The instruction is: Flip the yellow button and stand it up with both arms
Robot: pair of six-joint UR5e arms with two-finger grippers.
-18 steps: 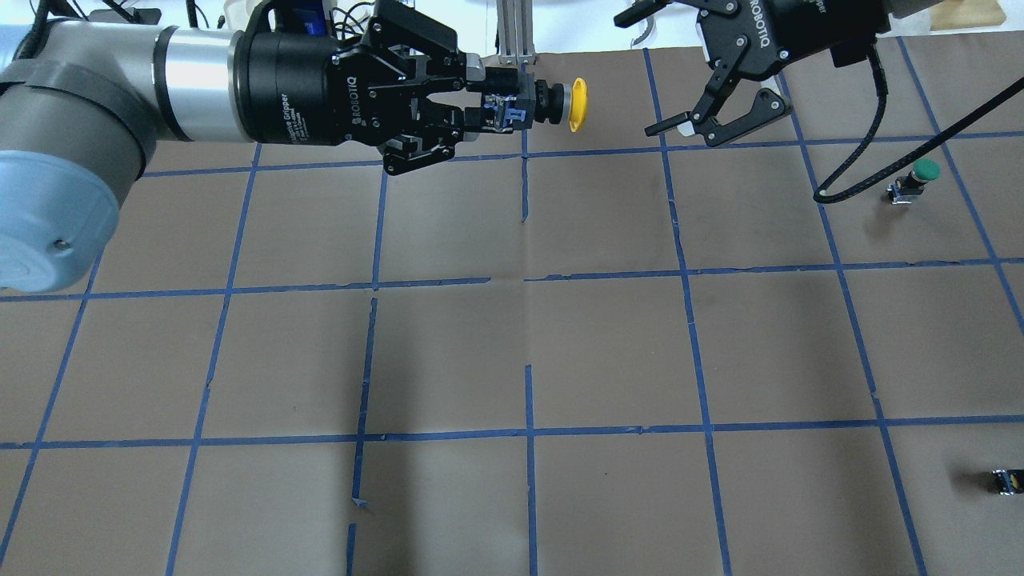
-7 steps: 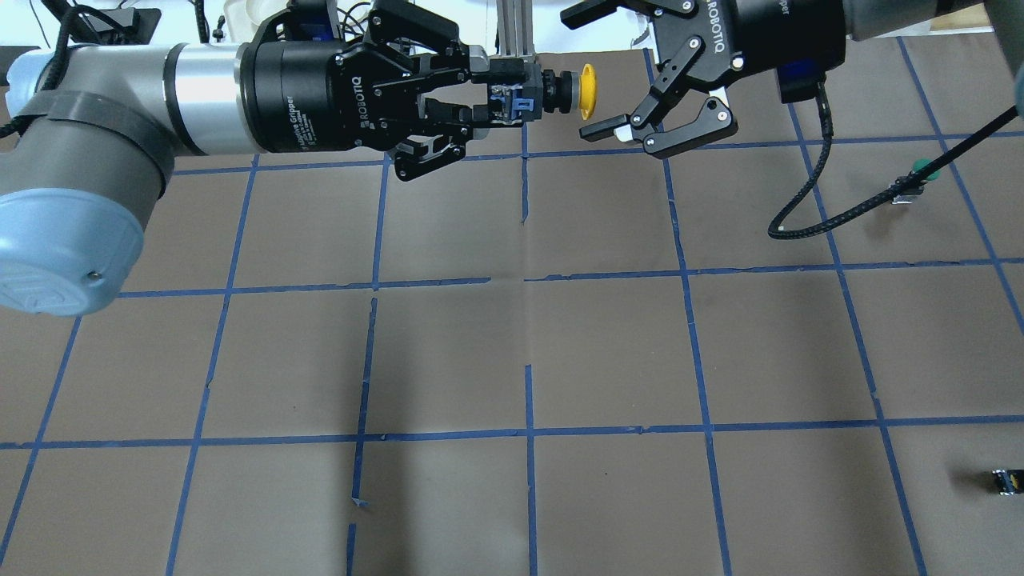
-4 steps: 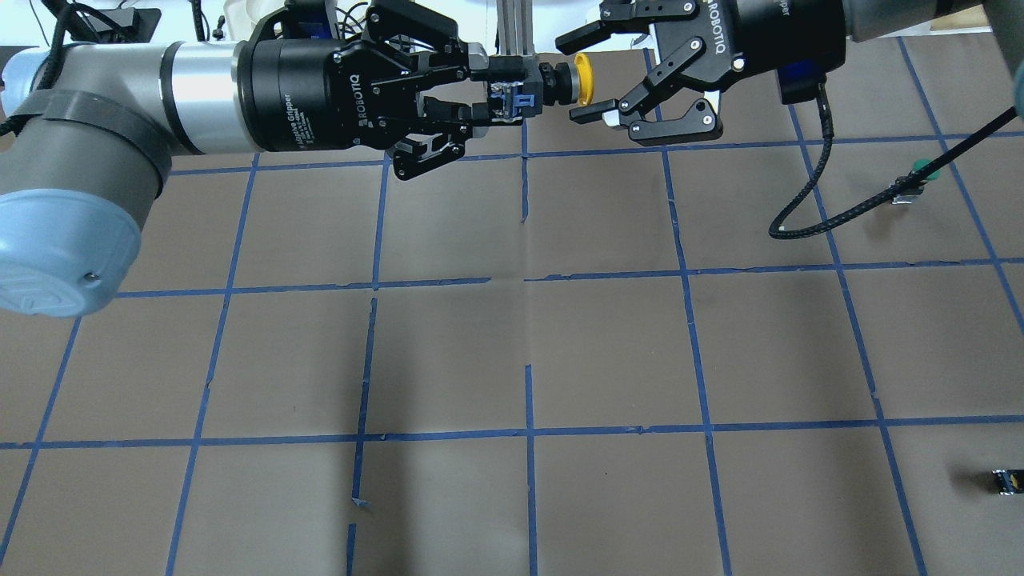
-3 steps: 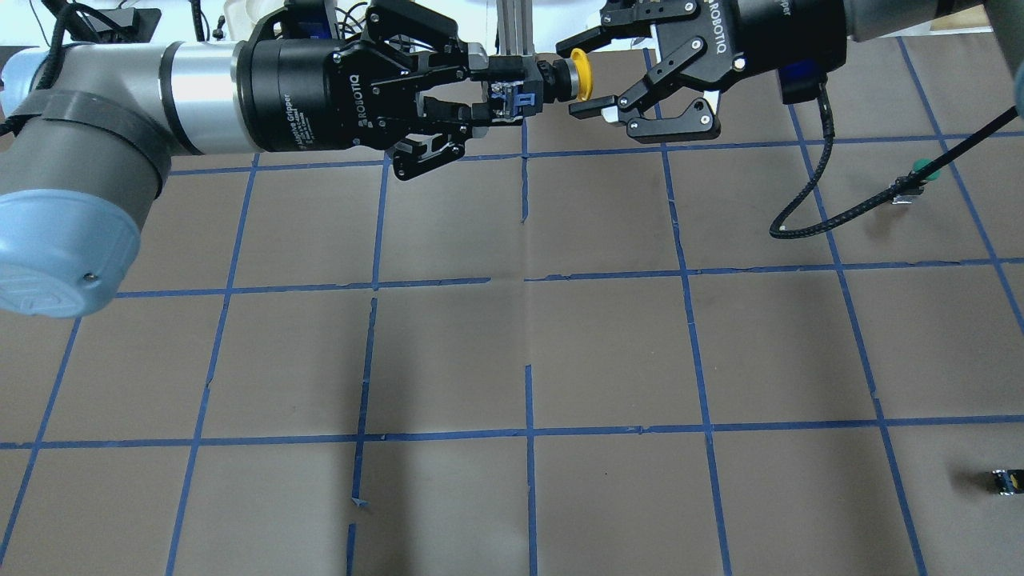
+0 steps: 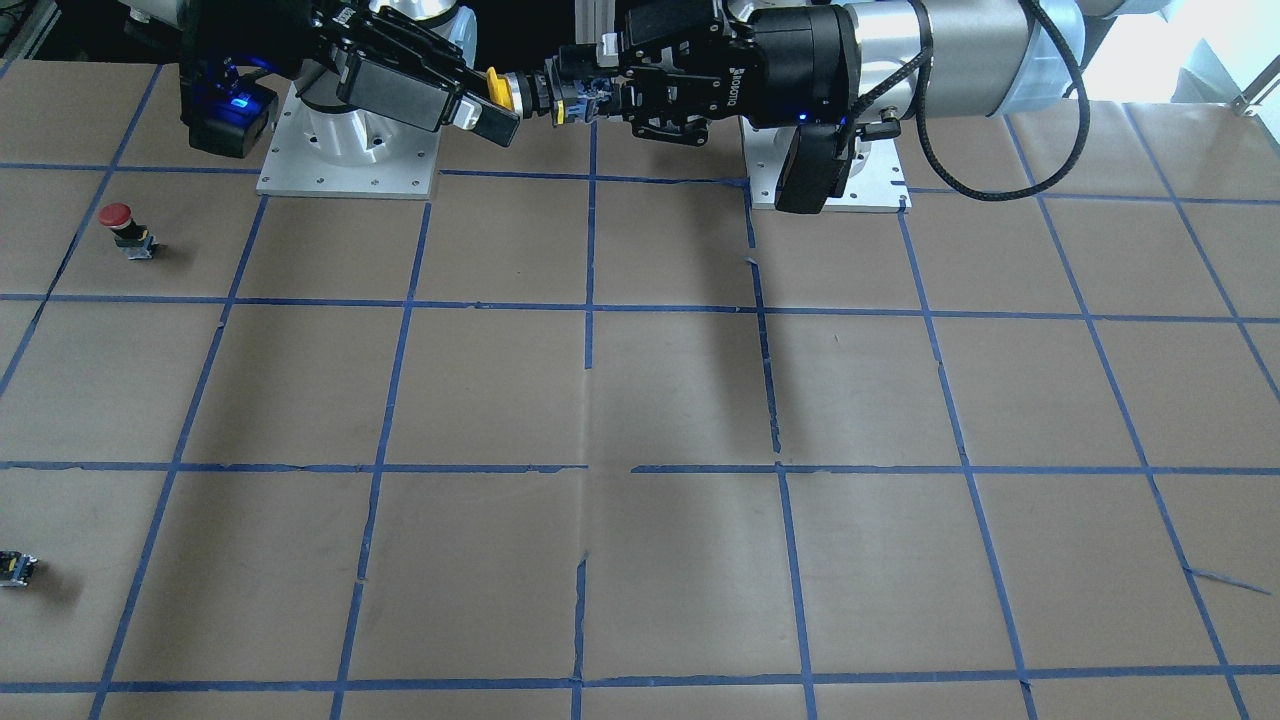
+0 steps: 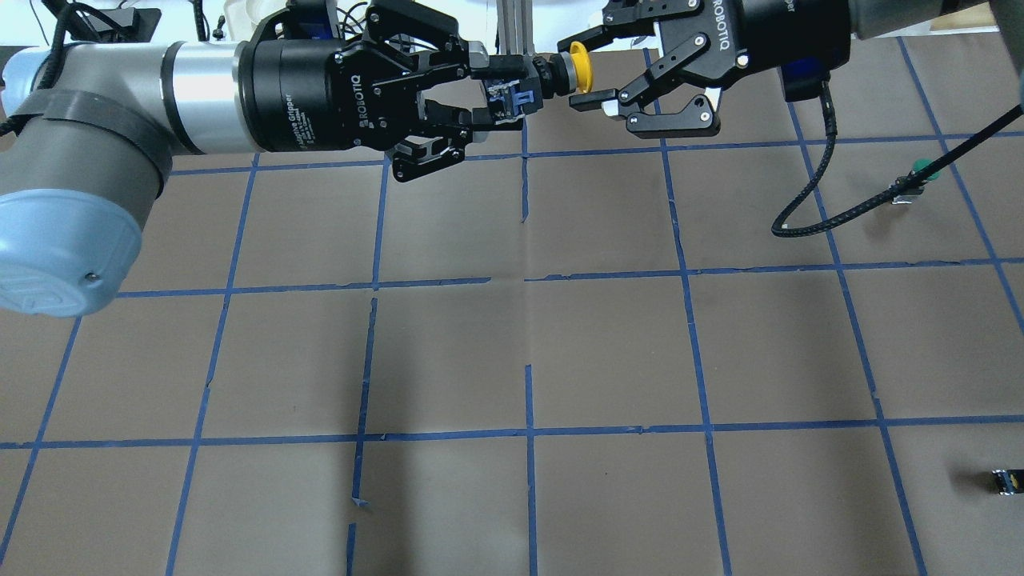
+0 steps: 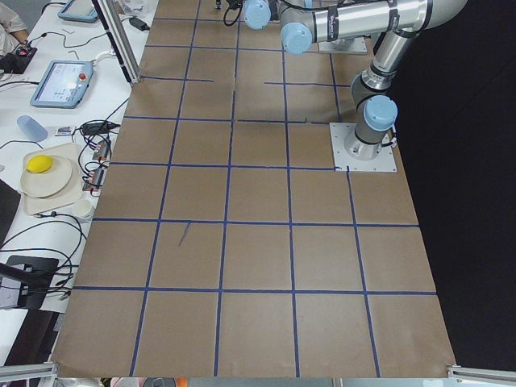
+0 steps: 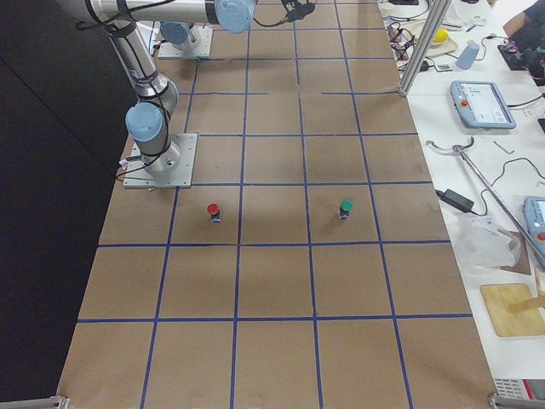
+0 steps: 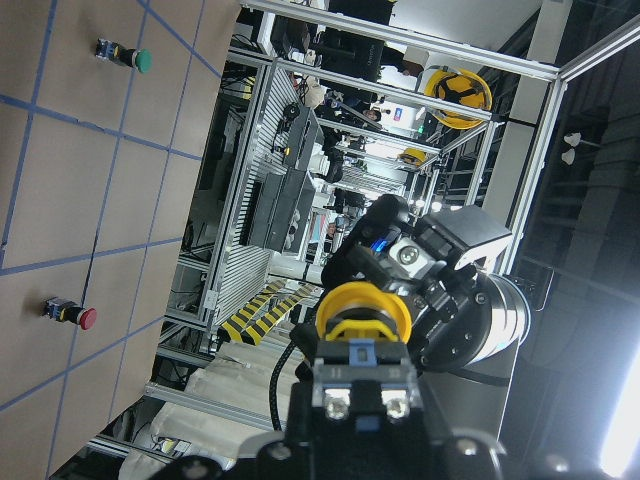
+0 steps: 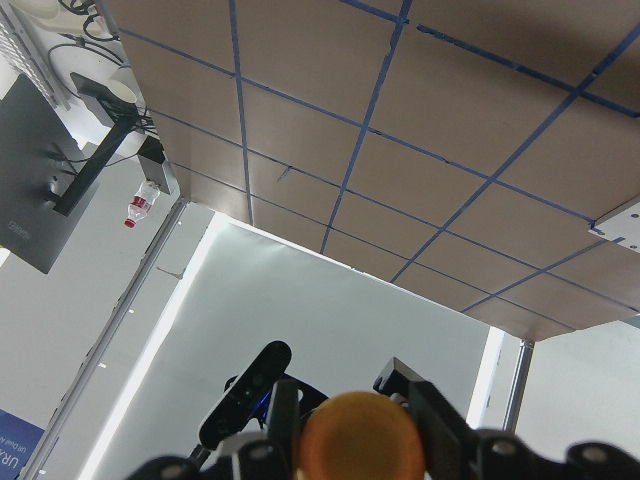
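Note:
My left gripper (image 6: pixel 504 90) is shut on the black and grey body of the yellow button (image 6: pixel 582 70) and holds it level in the air over the table's far edge, cap pointing right. My right gripper (image 6: pixel 582 77) is closed on the yellow cap, with one finger on each side of it. In the front-facing view the cap (image 5: pixel 495 90) sits between the two grippers. The left wrist view shows the cap (image 9: pixel 362 310) end-on, with the right gripper behind it. The right wrist view shows the cap (image 10: pixel 360 442) between my fingers (image 10: pixel 283 408).
A green-capped button (image 6: pixel 920 171) stands at the right of the table, also seen in the right side view (image 8: pixel 346 207). A red-capped button (image 5: pixel 118 218) stands near it. Its small black body shows at the near right. Blue tape lines grid the brown table (image 6: pixel 608 352).
My right gripper has moved left and up to the yellow cap and narrowed, so its fingers now straddle it. My left gripper has risen slightly, still holding the button.

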